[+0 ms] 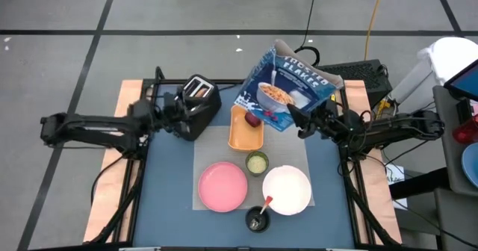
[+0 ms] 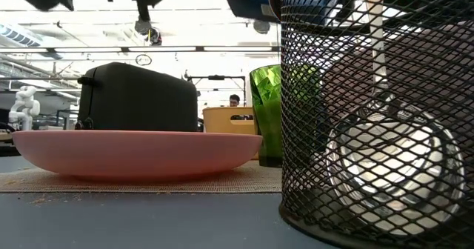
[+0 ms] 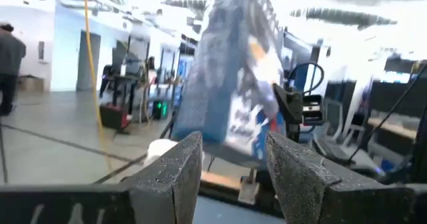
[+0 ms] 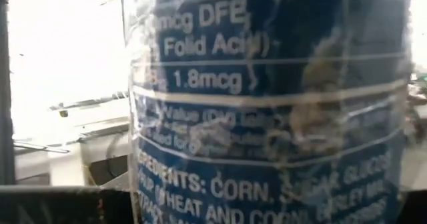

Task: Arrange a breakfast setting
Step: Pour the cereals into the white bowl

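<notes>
Nearest the lens in the right wrist view: cereal box [image 4: 267, 104], blue, nutrition text filling the frame. Right gripper [image 1: 299, 121] pinches it at its lower right edge, fingers closed on the side panel. In the high view the box sits upper centre, held tilted in the air, overhanging the orange tray [image 1: 245, 129] and the dark-red fruit [image 1: 253, 119] at the tray's top end. Box looks wrapped in shiny film.

Below the tray: small green cup [image 1: 256, 162] at frame centre, touching or just beside the white bowl [image 1: 287, 190] at lower right. Pink plate [image 1: 222, 186] lower centre-left, on a pale placemat [image 1: 202, 150]. Black mesh cup [image 1: 258, 220] at bottom centre holds the red-handled spoon [image 1: 267, 203]. Toast: cannot tell, possibly in the toaster [image 1: 199, 95], upper left.

Left gripper [image 1: 182, 122] hovers just beside the toaster, fingers [image 3: 170, 177] spread, nothing between them; its wrist view looks toward the box.

Judged step: carrying the box to be stood down or poured toward the bowl. Risks: edge grip on slick film, so the box could slip or rotate. It hangs over the fruit and tray, so a drop would knock them. The green cup is close to the bowl and could be clipped. Left arm nearby, collision possible if both move in.
</notes>
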Motion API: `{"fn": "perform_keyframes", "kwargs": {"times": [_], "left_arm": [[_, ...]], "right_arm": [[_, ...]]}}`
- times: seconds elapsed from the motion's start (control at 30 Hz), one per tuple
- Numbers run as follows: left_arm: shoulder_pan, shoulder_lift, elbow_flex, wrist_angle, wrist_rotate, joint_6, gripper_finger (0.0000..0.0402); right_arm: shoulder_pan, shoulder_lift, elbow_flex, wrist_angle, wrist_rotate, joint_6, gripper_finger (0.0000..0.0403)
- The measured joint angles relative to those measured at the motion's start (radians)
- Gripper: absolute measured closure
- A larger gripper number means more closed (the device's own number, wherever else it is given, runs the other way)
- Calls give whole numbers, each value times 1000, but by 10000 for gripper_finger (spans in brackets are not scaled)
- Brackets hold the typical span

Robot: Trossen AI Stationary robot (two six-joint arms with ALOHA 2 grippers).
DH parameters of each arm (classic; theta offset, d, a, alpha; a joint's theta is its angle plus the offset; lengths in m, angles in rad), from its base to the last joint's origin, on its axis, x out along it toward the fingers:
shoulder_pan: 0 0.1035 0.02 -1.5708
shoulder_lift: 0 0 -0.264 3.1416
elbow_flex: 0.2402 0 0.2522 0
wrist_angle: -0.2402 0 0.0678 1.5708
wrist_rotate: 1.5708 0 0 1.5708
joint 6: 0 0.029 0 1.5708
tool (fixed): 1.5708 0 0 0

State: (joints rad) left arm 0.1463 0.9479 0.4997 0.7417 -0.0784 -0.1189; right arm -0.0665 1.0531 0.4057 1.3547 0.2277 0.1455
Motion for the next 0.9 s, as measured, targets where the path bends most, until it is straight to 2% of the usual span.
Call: {"fn": "perform_keyframes", "kwargs": {"times": [0.13, 0.4, 0.53, 0.8, 0.9], "left_arm": [[-7, 87, -55, 175, 0, -26, 231], [-33, 233, -24, 211, 2, -13, 221], [-37, 278, -6, 211, 0, 16, 178], [-37, 346, 46, 213, -20, -10, 59], [-37, 385, 75, 214, -20, -17, 30]], "right_arm": [[1, 0, 0, 19, -40, 19, 191], [1, 0, 0, 18, -46, 26, 191], [1, 0, 0, 18, -52, 27, 191], [1, 0, 0, 18, -51, 27, 191], [1, 0, 0, 24, -50, 26, 191]]}}
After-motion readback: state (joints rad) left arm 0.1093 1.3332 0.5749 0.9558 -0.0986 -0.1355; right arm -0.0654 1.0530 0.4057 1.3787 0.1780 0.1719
